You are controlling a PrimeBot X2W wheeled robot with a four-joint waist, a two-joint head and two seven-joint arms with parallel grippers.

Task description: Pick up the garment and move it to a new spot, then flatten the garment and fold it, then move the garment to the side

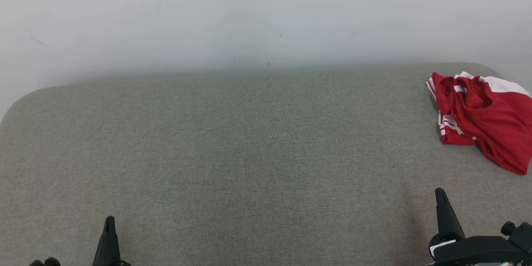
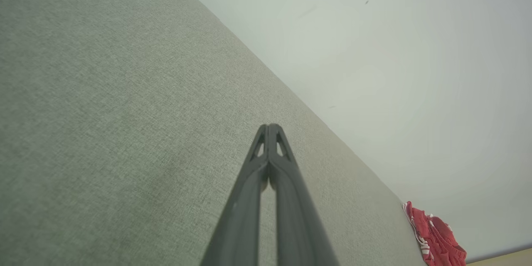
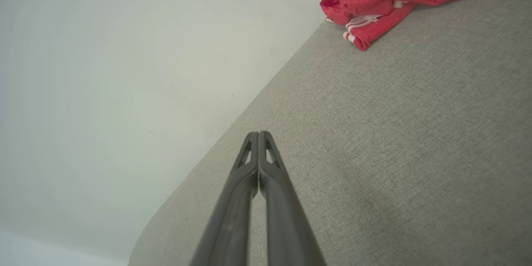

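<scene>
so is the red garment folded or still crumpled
Crumpled: the red garment lies bunched in uneven folds at the couch's far right, untouched.

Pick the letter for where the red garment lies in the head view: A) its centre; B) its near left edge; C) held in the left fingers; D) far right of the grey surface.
D: the red garment lies crumpled at the far right of the grey surface.

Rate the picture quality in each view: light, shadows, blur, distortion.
Head view: soft even light, no glare, red garment sharp, wall washed pale; left wrist view: wide-angle tilt slants the grey surface, jaws blur toward the bottom edge; right wrist view: faint shadow on the surface beside the jaws, garment crisp at top.
</scene>
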